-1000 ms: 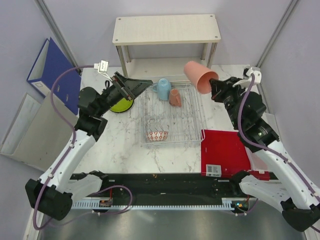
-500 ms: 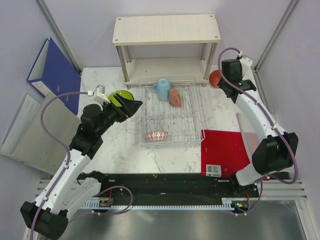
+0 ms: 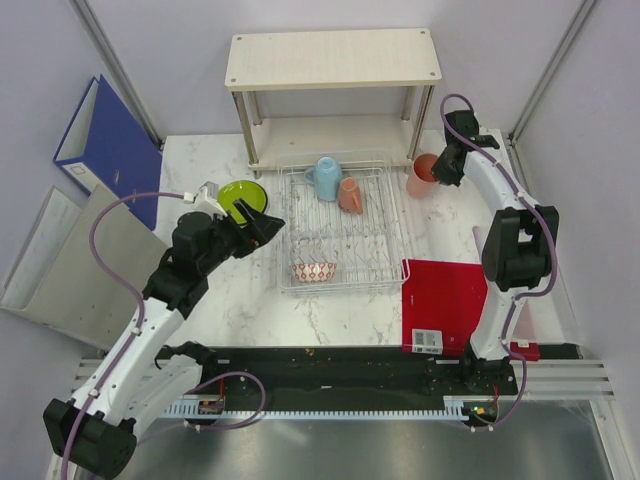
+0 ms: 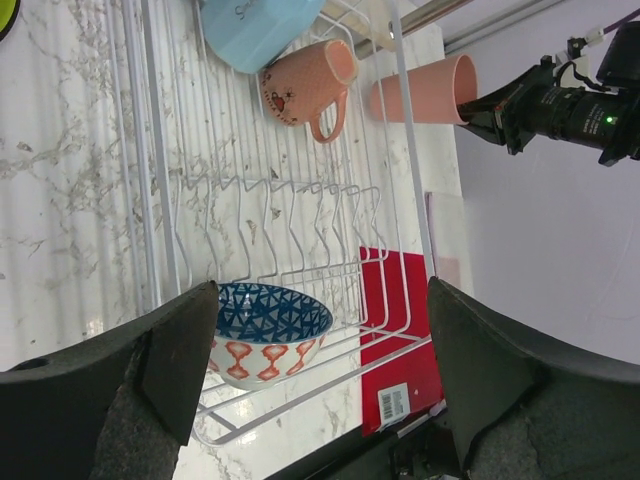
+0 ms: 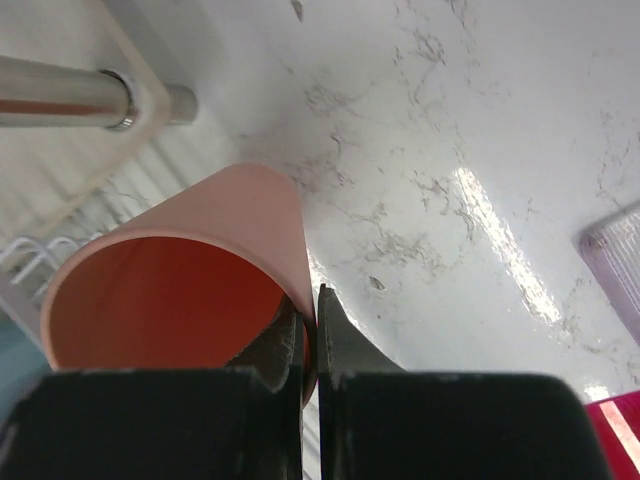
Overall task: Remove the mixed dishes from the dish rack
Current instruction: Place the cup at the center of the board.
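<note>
**While the right tool pinches the tall pink cup, the left tool faces the small bowl**

Because its fingers are pressed together on the rim, one inside the mouth and one outside, the right tool can carry the tall pink cup mouth-up. It holds the cup upright just to the right of the dish rack, near a leg of the wooden shelf. Whether the base rests on the table cannot be told. That spot lies outside the wires, so it reads as the cup's drop-off.

The lime-green plate lies on the table left of the rack, already unloaded. Inside the rack, the light blue cup and the small terracotta mug sit at the far end, and the small bowl stands upright at the near edge.

The left tool hovers left of the rack with its fingers spread wide. Its wrist view frames the bowl between them, though it is well apart from it. This looks like a line-up for the bowl's rim. The wires beside the bowl could snag a finger.
</note>
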